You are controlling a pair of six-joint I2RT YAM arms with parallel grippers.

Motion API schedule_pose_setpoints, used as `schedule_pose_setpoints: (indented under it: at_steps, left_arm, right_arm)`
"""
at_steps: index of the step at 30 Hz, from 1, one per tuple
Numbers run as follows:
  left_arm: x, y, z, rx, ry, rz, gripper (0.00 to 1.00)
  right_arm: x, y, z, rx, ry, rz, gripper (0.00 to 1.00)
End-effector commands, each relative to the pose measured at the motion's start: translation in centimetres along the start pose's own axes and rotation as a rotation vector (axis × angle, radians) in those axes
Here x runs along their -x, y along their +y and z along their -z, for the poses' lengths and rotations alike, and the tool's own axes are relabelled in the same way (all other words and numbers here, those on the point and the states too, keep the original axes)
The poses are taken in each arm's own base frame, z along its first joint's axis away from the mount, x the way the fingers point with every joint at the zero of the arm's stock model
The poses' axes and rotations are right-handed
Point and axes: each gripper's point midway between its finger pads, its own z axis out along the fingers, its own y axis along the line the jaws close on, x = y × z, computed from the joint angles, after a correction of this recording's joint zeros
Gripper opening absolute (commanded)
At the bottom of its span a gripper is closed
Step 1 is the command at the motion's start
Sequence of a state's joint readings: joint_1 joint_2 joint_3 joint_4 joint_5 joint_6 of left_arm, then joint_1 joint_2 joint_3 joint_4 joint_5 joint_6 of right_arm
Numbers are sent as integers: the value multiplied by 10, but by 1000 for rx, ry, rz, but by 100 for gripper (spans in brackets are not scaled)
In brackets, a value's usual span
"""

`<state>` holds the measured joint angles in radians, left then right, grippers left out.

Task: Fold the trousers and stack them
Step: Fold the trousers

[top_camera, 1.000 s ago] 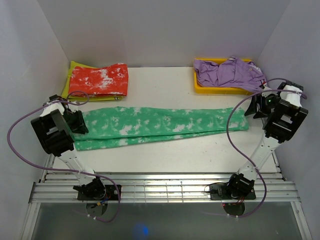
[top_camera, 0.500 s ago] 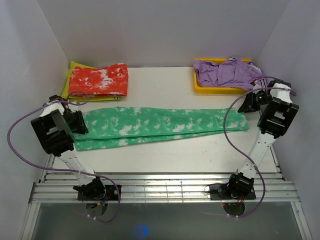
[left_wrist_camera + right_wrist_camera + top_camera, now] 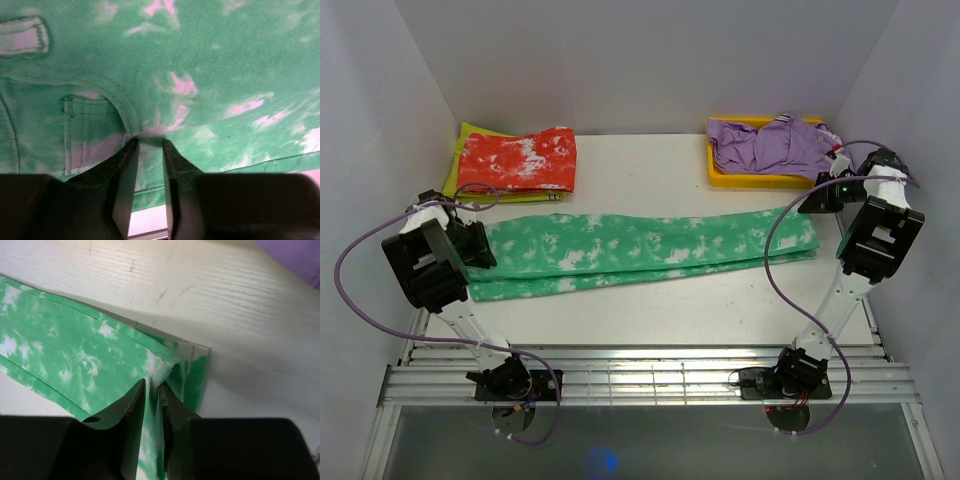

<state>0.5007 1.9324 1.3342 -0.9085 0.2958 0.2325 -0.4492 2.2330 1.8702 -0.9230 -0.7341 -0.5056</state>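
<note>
Left gripper [image 3: 146, 144]: fingers partly open, at a pucker of the bright green, white-blotched cloth trousers [image 3: 210, 75] beside a pocket seam. Only the left wrist view shows this. Right gripper [image 3: 152, 389]: fingers pinched on the lifted hem corner at the leg end. Top view: trousers lie stretched lengthwise across the white table [image 3: 650, 165] between both arms; the fingertips themselves are too small to read there.

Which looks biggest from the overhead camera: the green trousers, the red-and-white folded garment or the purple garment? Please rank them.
1. green trousers: clearly largest, laid out long.
2-3. purple garment and red-and-white folded garment: these look about alike, so I won't rank them.
</note>
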Motion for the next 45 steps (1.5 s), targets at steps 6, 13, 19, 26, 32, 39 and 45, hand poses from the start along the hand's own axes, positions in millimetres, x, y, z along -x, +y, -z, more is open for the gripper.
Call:
schedule_pose_setpoints:
  at_steps: [6,13,19,26,32,39,45]
  left_arm:
    - [26,-25,37,-104,-179,-161,61]
    - [51,-91,132,-256,-482,-614,74]
    - [-7,-120,107,-234,-362,-1052,60]
    - [-51,-131,70,-290,-272,-1300,54]
    - [-70,-128,46,-302,-282,-1488,53]
    - [-65,-132,20,-289,-280,-1481,51]
    - [-58,-134,15,-298,-283,-1438,48]
  right_arm:
    - [-6,-36,13,-199,83,55,66]
    - [49,21,69,-196,22,281,88]
    - [28,129,44,11,82,493,87]
    - [-33,248,-19,280,148,795,78]
    - [-53,319,-77,376,105,1038,67]
    - [-77,337,-116,420,148,1067,58]
    - [-104,376,-133,491,149,1183,56]
